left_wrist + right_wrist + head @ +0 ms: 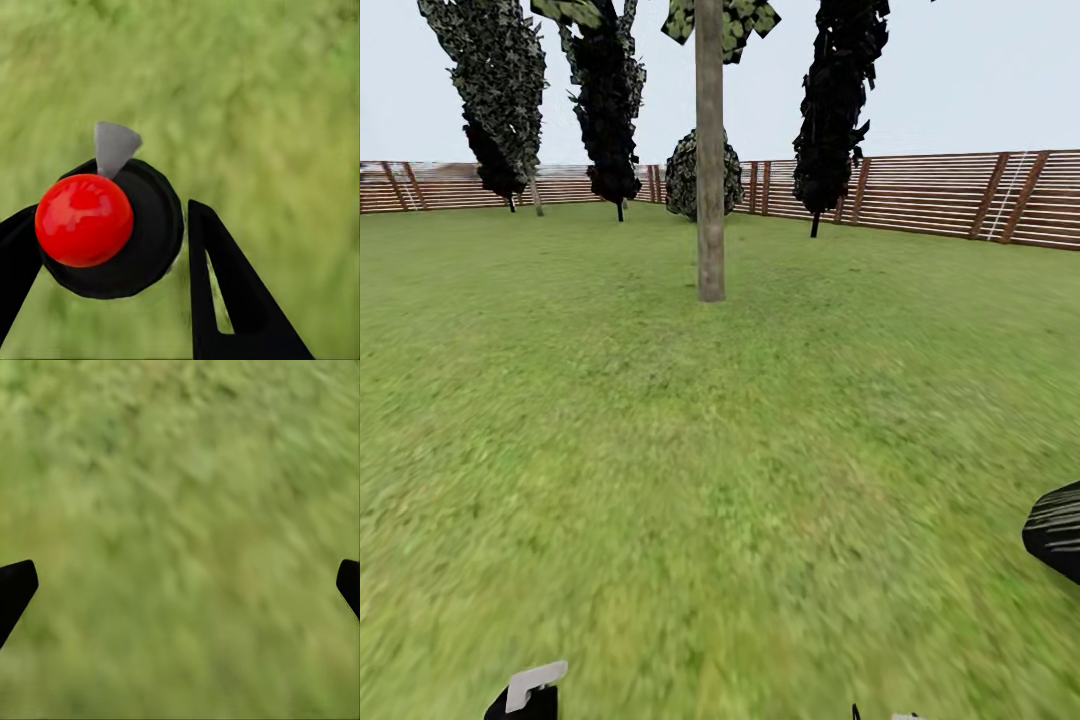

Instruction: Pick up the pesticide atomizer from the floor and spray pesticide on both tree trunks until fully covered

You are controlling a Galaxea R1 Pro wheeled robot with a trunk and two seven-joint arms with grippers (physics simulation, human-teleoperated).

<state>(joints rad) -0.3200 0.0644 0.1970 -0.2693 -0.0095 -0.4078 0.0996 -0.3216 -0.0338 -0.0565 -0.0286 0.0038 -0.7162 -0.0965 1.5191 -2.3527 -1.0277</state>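
Matt, mottled grey-brown bark on the smooth tree trunk (710, 200); brown slatted wood fence (960, 195); blurry green grass floor (710, 480); atomizer (112, 232) with glossy red ball on matt black disc and dull grey nozzle, between smooth black jaws.

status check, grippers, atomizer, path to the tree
Left gripper shut on atomizer, nozzle forward. Right gripper open over grass. Tree trunk dead ahead across the lawn, nothing in between.

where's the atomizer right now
The atomizer sits between the left gripper fingers in the left wrist view, over grass; in the head view only part of the left gripper pokes up at the bottom left.
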